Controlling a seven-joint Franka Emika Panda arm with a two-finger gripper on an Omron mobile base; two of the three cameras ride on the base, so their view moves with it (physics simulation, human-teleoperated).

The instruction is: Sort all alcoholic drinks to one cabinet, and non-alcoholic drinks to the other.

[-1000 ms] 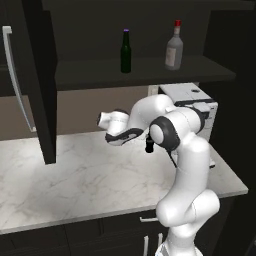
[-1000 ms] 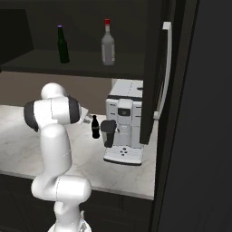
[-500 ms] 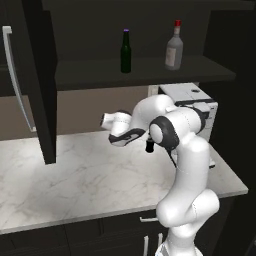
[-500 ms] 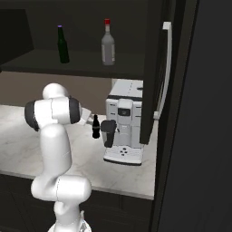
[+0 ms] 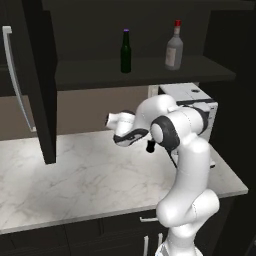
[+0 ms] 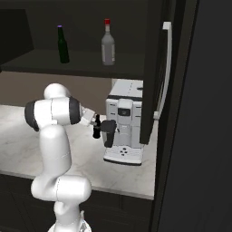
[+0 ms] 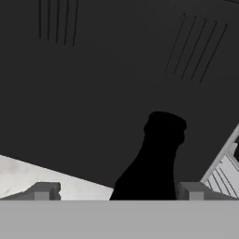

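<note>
A small black cola-style bottle (image 7: pixel 156 158) stands on the counter by the coffee machine; in the hand view its neck and cap rise between my open gripper (image 7: pixel 117 192), closer to the right fingertip (image 7: pixel 191 191) and pushed into a slight tilt. From the base it shows as a dark bottle (image 5: pixel 150 146) (image 6: pixel 96 127) just beyond my gripper (image 5: pixel 135 138). A dark green beer bottle (image 5: pixel 126 51) (image 6: pixel 63 45) and a clear-grey liquor bottle with a red cap (image 5: pixel 173 52) (image 6: pixel 107 49) stand upright on the shelf (image 5: pixel 95 75) of the open upper cabinets.
A white coffee machine (image 5: pixel 192 102) (image 6: pixel 124 124) sits right of the black bottle, very near it. One cabinet door (image 5: pixel 42 85) hangs open on the left over the marble counter (image 5: pixel 75 185). Another open door (image 6: pixel 152 77) with a silver handle juts out beside the machine.
My hand has edged slightly toward the small black bottle. The jaws stayed open and the black bottle has been pushed into a slight tilt; the shelf bottles have not moved.
</note>
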